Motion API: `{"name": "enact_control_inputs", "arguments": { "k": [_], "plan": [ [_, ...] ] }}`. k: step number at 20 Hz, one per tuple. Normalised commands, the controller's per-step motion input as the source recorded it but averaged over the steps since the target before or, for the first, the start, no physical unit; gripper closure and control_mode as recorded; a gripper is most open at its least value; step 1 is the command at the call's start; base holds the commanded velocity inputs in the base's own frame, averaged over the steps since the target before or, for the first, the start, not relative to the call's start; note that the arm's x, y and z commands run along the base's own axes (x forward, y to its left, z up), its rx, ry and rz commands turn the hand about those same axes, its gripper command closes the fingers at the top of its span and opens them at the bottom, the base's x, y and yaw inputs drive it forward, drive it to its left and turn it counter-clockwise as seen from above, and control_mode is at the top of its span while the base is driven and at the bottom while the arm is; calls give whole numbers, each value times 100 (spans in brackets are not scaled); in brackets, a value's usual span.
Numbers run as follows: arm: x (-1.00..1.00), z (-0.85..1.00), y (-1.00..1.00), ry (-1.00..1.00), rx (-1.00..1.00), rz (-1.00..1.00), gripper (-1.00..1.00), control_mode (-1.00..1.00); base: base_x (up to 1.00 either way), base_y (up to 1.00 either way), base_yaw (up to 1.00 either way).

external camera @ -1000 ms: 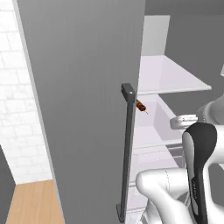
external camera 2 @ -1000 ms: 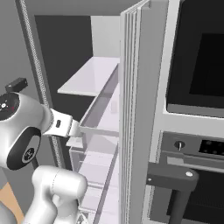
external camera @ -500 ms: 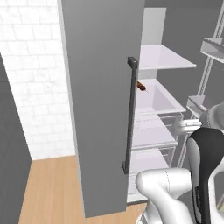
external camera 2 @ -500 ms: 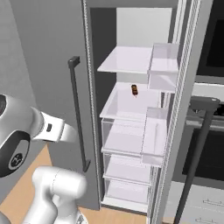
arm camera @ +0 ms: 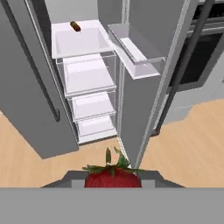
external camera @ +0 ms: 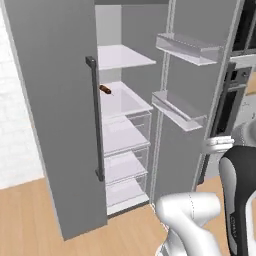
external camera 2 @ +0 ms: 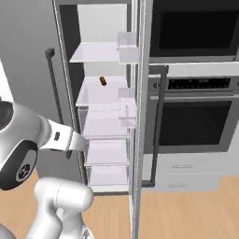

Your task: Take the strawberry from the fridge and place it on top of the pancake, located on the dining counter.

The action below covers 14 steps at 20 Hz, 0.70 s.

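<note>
The strawberry point(arm camera: 113, 177) sits between the tips of the pincer point(arm camera: 113, 180) at the bottom of the hand view, red body down and green leafy cap up, with the jaws part-closed on its sides. So it is out of the fridge point(arm camera: 87, 78) and in the hand, well apart from the shelves. I judge it light, small and soft: it bruises under a hard squeeze, and its rounded, slightly slick skin can roll or slip if the hold is off-centre. The best hold is across the widest part of the body, below the leaves, with gentle pressure, which is roughly where the tips appear to bear now.

Beyond the berry, the fridge stands with only the right door swung out, its white shelves and clear drawers bare except for a brown sausage-like item point(arm camera: 75, 26) lying on an upper shelf. A long dark bar handle point(external camera: 96, 120) runs down the left door, and door bins hang on the right one. A built-in oven point(external camera 2: 196, 116) stands just beside the fridge. The floor is light wood.
</note>
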Motion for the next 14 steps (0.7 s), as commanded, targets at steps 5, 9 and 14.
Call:
{"name": "enact_control_inputs", "arguments": {
  "k": [5,9,14],
  "plan": [
    [0,0,0,0,0,0,100,100,0,-31,-84],
    [0,0,0,0,0,0,100,100,2,-66,-72],
    [0,0,0,0,0,0,100,100,7,-74,-69]
  ]
}}
